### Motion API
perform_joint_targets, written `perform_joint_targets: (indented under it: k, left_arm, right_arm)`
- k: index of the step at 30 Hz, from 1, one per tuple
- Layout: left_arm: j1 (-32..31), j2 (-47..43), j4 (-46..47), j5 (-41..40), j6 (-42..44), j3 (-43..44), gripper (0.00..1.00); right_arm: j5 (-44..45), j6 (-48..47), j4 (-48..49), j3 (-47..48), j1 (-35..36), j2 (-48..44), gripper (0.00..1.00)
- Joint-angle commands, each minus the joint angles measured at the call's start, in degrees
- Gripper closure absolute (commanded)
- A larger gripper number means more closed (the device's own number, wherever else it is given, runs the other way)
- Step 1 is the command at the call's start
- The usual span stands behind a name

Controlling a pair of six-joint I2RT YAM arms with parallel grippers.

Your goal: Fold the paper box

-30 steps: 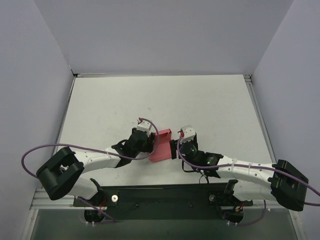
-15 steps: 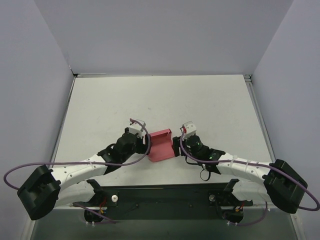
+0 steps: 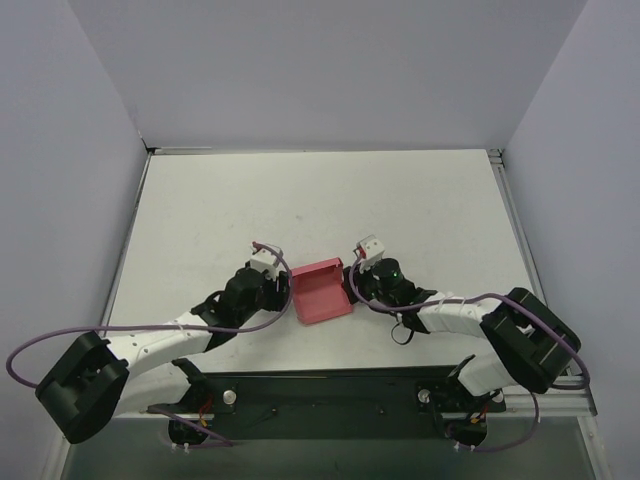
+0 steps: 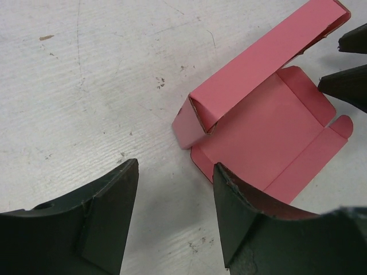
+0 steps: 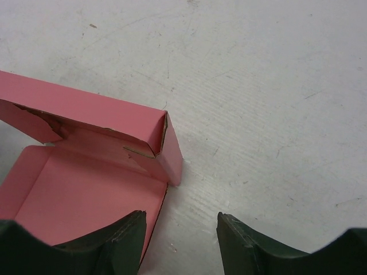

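Both arms have swung since a second ago, and the paper box (image 3: 320,292) now lies flatter, opened out near the table's (image 3: 200,200) middle. I see my left gripper (image 3: 283,290) at its 9 o'clock and my right gripper (image 3: 350,283) at 3 o'clock, jaws apart, gripping nothing

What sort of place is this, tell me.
Probably a robotics lab test cell: a white table enclosed by plain grey panels, a left arm and right arm mounted at its edge, one paper box.

Table (image 3: 420,200): white, lightly scuffed and scratched.
On it: pink paper box (image 3: 320,293), partly folded, lid flap open, near the front middle.
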Motion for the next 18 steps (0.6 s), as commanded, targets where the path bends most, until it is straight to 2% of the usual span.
perform_joint_targets:
  k: [1,9,10,18]
  left_arm:
    - [0.55,2.15,7.65,1.42,3.25,0.14,0.38]
    - [0.64,6.01,10.82,2.47,5.98,1.55,0.49]
    - [0.64,6.28,10.91,2.56,6.15,1.64,0.5]
    - [0.64,8.39,12.84,3.44,6.86,2.25,0.53]
  right_arm:
    - [-1.2,-3.81,9.03,2.92,-0.5,3.4,0.48]
    - [-3.05,-6.8,16.41,3.54,-0.85,7.97,0.51]
    - [-3.83,-6.98,16.94,3.45,-1.02,8.15,0.53]
    - [-7.09,-9.09,19.14,4.24,-1.9,10.08,0.54]
